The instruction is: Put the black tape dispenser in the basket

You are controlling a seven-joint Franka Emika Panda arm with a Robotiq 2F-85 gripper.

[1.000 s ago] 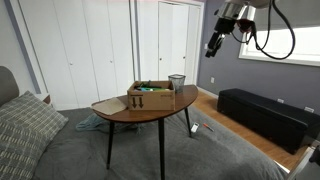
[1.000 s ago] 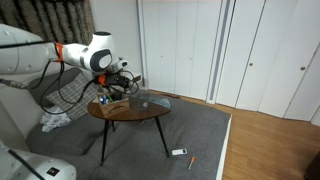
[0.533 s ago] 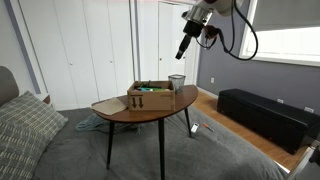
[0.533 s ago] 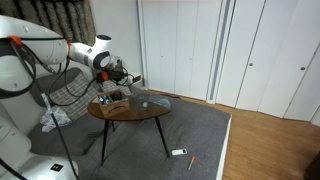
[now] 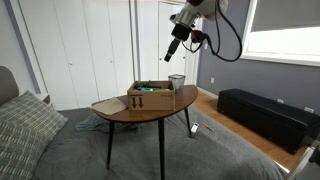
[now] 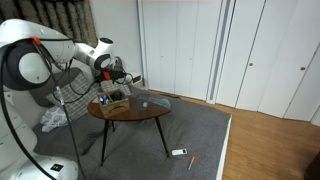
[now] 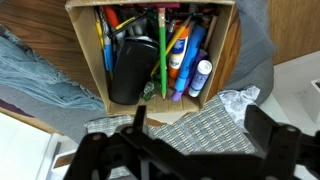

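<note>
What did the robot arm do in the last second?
The gripper swung in across the room and now hangs high above the table, near the box and basket. It is open and grabbed nothing. Table, box and basket stayed put.

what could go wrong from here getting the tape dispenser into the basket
1. The black tape dispenser lies in the box, packed against pens and markers. The open gripper may well catch or drag one of them when it closes.
2. The basket is narrow and stands near the edge of the table. A bulky dispenser could hit its rim and tip it over.
</note>
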